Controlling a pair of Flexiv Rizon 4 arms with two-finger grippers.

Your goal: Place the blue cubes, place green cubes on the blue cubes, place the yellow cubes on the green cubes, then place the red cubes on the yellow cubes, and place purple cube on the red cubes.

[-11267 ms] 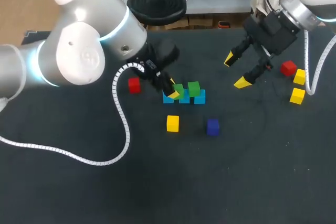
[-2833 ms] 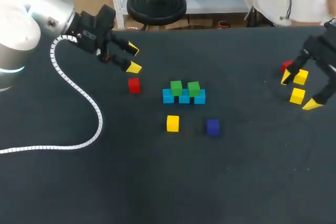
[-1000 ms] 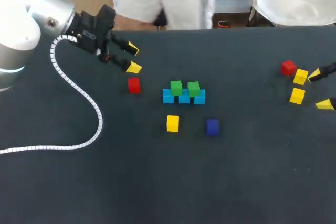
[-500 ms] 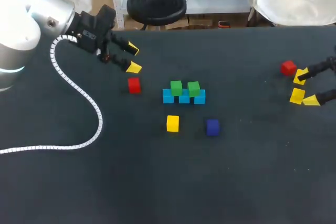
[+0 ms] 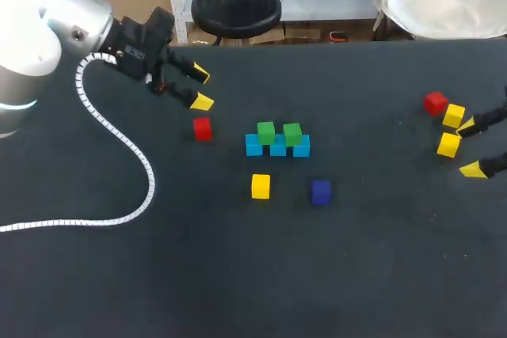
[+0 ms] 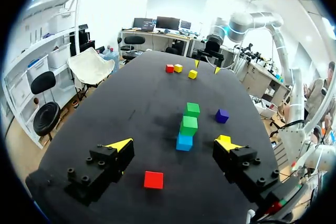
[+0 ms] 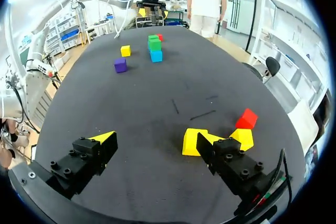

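Yellow cube seems light and stiff; hold it on two flat opposite faces. Right pincer is wide, empty.

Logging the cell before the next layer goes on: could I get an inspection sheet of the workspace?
Surface: black table, a few dark marks, no spills seen.
Job's things: three blue cubes in a row, two green cubes on them; lone yellow cube and purple cube in front; left red cube apart to their left; right red cube and two right yellow cubes near the right edge.
Clutter: nothing seen.
Grippers: left gripper open, empty, behind the left red cube; right gripper open, empty, at the nearer right yellow cube.
Cables: white coiled cable from the left arm loops over the table's left part.
Surroundings: nothing seen reaching over the table.
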